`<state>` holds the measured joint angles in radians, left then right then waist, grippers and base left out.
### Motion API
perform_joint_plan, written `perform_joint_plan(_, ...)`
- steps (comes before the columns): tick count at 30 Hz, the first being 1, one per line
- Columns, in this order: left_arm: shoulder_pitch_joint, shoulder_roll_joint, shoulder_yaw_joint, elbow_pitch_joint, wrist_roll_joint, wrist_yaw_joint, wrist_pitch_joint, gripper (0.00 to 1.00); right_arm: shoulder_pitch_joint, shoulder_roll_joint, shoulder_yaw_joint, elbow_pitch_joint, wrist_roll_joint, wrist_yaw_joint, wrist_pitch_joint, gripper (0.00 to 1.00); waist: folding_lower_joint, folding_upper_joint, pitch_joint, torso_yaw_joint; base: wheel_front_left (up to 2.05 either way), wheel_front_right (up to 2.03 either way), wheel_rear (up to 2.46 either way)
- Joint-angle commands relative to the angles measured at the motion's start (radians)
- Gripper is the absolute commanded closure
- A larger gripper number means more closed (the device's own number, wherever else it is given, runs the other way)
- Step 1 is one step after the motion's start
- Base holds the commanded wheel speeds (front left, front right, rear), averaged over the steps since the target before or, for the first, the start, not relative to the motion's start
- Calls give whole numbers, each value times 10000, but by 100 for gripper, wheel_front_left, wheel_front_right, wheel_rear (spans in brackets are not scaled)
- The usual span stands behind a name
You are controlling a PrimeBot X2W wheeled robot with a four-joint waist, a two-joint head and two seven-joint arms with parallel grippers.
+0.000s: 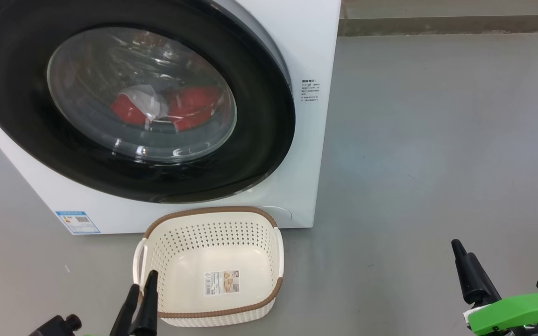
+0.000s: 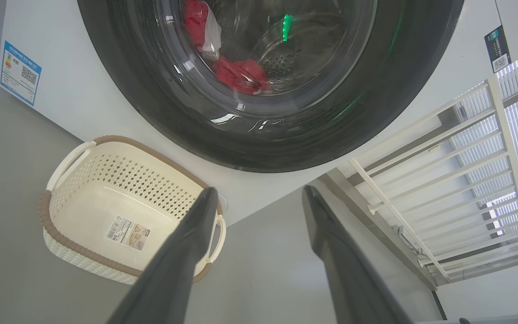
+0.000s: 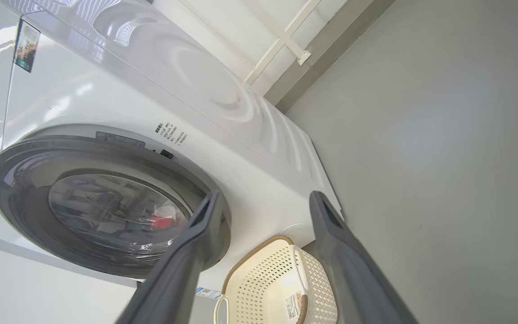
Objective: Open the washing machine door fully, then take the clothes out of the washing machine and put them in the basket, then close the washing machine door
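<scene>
The washing machine door, shut over the clothes, faces the robot. The basket lies on the floor before it, long axis along the machine's front. Left gripper and right gripper: jaws wide apart, empty.

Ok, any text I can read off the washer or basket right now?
Blue label with QR code, low on the washing machine front: too small to read.
Black print beside the washing machine door: too small.
Paper label inside the basket: blurred.
Nothing legible anywhere.
</scene>
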<state>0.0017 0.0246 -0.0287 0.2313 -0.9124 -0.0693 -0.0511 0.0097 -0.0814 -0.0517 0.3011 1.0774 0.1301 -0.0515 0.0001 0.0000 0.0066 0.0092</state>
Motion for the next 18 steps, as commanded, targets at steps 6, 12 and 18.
perform_joint_plan(6,-126,168,28,-431,999,196,-266,0,-63,-263,171,-341,-836,4,-262,0,-1,0,11,-3,0,0,0)
perform_joint_plan(12,-104,176,-74,-553,1766,316,-442,0,-7,-329,221,-403,-1457,4,-438,0,-1,0,20,3,0,0,0)
perform_joint_plan(18,-92,185,-163,-666,2465,401,-619,0,41,-400,262,-471,-2053,4,-615,0,-1,0,49,19,0,0,0)
